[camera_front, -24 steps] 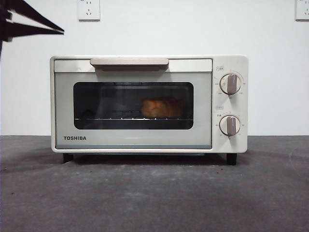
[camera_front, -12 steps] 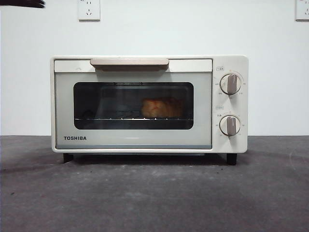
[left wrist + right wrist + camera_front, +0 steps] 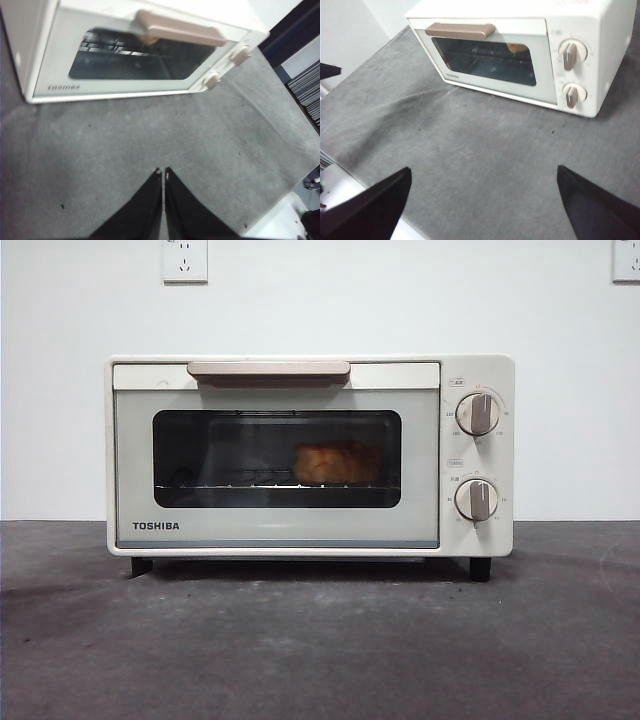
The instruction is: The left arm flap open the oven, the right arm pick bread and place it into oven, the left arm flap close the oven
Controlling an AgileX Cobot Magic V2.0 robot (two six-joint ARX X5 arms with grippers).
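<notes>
Judging from how things lie, the work is all but done: the oven (image 3: 309, 456) stands on the grey desk (image 3: 320, 640) with its glass door flat against its front, and the bread (image 3: 336, 462) sits inside on the wire rack (image 3: 260, 485), right of the window's middle as the front view shows it. What is left, I judge, is only to clear the arms away cleanly. The left pincer (image 3: 163, 172) hangs over the bare desk in front of the oven, well apart from the beige handle (image 3: 180, 29), its two black jaws pressed together with only a hairline between them. The right pincer (image 3: 482, 172) also hangs in front of the oven, well apart from it, its jaws spread wide and empty. To do this last step well, each arm should probably draw back from the oven without dipping toward the desk, and the left one should stay clear of the handle, since a brush against it could tip the door open again. Neither of the two knobs (image 3: 477, 413) needs touching.
</notes>
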